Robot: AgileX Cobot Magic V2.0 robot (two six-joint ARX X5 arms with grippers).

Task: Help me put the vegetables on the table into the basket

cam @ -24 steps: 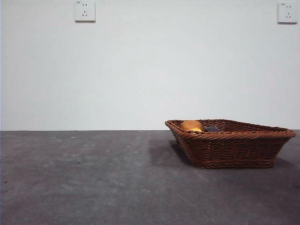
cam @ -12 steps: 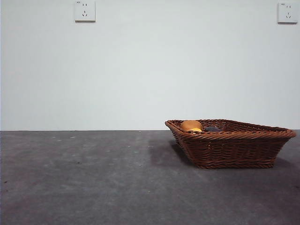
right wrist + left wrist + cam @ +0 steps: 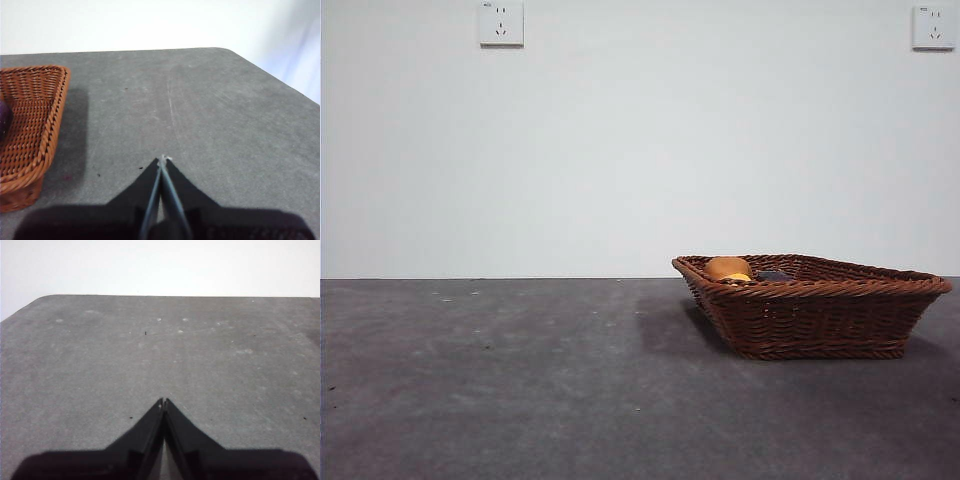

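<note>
Front view: basket right of centre on table, w/ potato, corn inside. Both front and right wrist views show purple eggplant. Left gripper, right gripper: jaws closed, holding nothing.

Basket sits right of centre on the table; potato inside near its left end, corn seemingly just beside it.

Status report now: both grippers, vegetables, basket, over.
Left gripper and right gripper shut, holding nothing, over the dark grey table. Brown potato, yellow corn, purple eggplant inside the reddish-brown wicker basket. Nothing in the way.
</note>
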